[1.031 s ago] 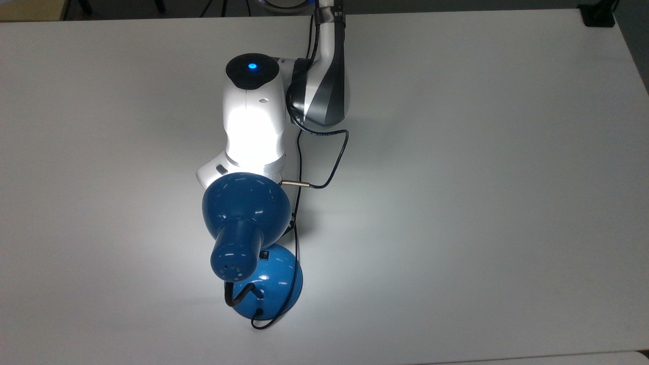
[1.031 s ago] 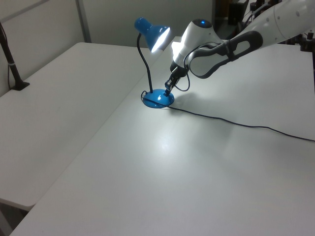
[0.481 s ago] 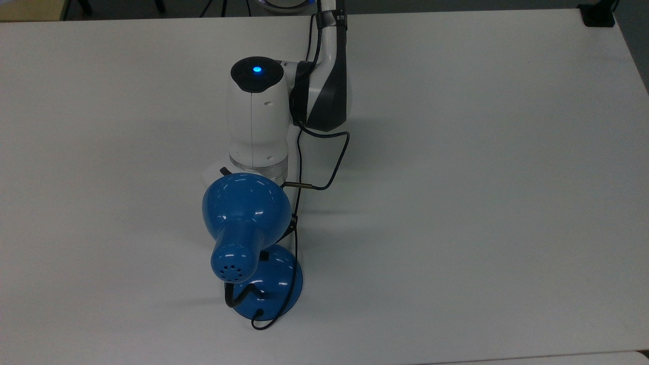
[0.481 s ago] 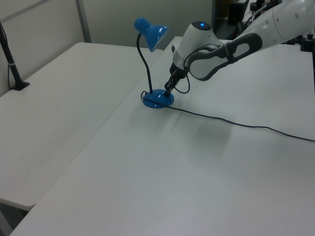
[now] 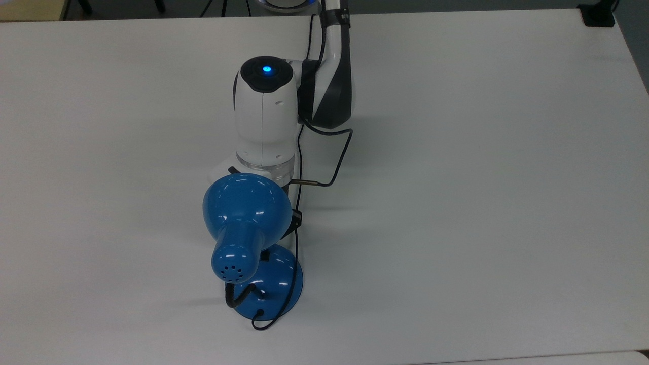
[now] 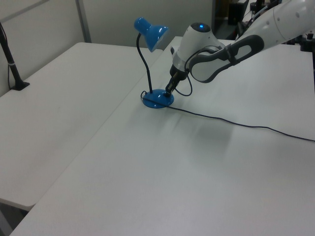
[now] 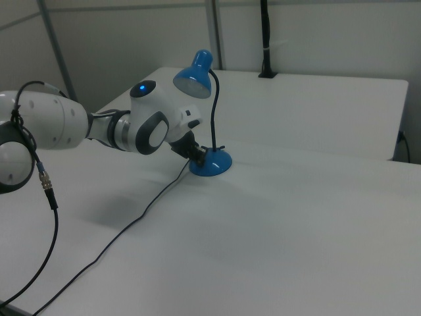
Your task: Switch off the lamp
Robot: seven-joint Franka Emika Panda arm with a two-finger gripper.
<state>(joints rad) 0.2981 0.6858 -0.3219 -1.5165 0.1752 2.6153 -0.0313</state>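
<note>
Lamp (image 6: 150, 35) unlit; shade hides gripper (image 6: 169, 91) tip in top view.

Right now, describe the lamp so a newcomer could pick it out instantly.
Start from the large white table and follow the white robot arm to its tip. There stands the lamp: a glossy blue bell shade on a black bendy neck above a round blue base. It is the table's sole blue object, unlit.

white table (image 5: 507, 203) | pale wall (image 7: 329, 33) | black post (image 7: 266, 39)
</note>
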